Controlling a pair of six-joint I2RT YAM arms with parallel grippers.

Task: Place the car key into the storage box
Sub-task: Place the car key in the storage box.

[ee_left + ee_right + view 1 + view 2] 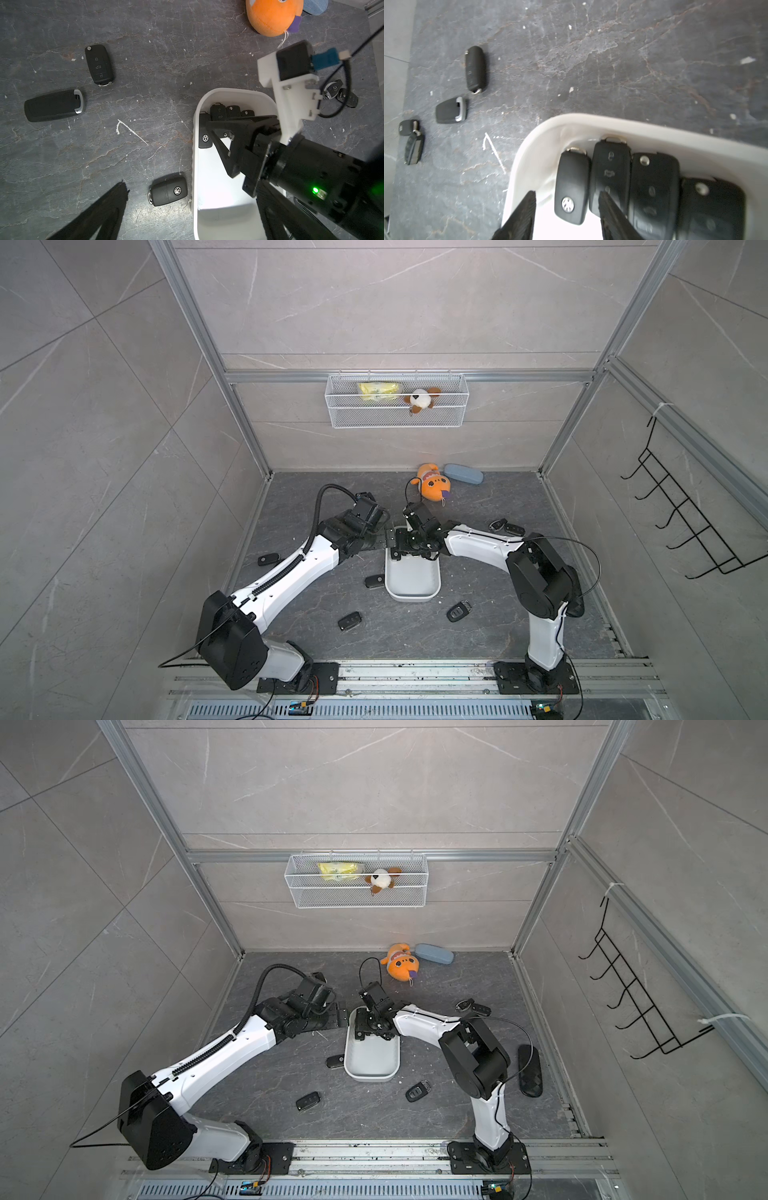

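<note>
right gripper (pixel 566 194), jaws parted, straddles car key (pixel 572 182) lying along them in storage box (pixel 623 124); left gripper (pixel 385 538) spread, just beside.

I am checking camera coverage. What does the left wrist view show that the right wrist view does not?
Only left wrist: the plush, the case, a key lying beside the box, two more keys. Only right wrist: a close pair of keys. Both: the box, the keys in it, a flip key and a fob outside it.
</note>
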